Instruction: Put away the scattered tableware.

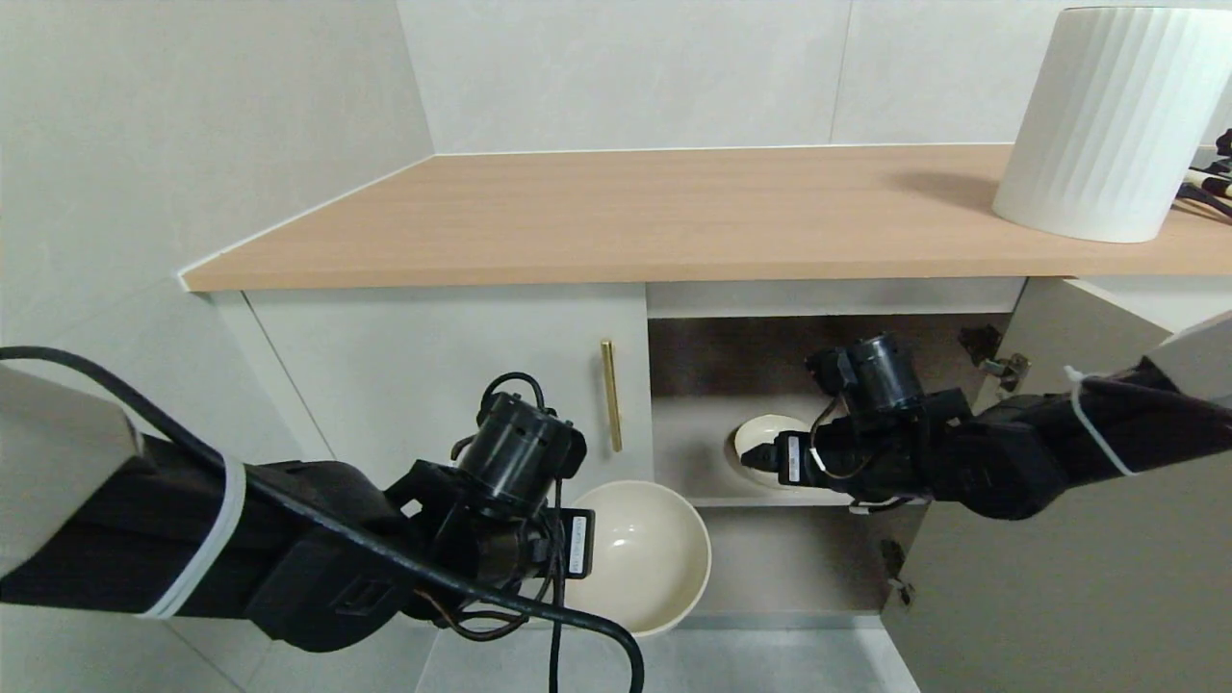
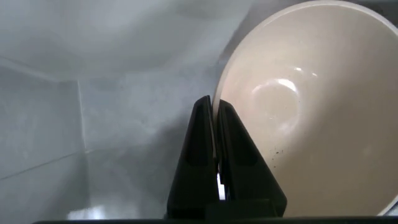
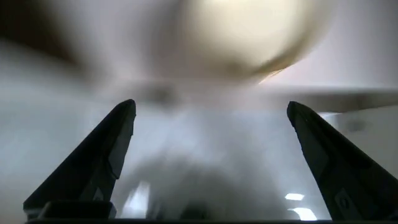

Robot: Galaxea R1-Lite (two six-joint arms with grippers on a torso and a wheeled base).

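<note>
A large cream bowl (image 1: 647, 558) hangs in front of the cabinet below the closed left door. My left gripper (image 1: 570, 544) is shut on its rim. In the left wrist view the bowl (image 2: 317, 112) tilts with its rim pinched between the fingers of the left gripper (image 2: 216, 109). A smaller cream bowl (image 1: 765, 440) rests on the shelf inside the open cabinet. My right gripper (image 1: 760, 460) is at the shelf's front, just before that bowl, open. The right wrist view shows the small bowl (image 3: 249, 34) beyond the spread fingertips of the right gripper (image 3: 211, 112), nothing between them.
The wooden countertop (image 1: 616, 217) carries a white ribbed cylinder (image 1: 1107, 120) at the far right. The left cabinet door with a gold handle (image 1: 609, 395) is closed. The right door (image 1: 1068, 462) stands open beside my right arm. A lower shelf (image 1: 789, 563) lies beneath.
</note>
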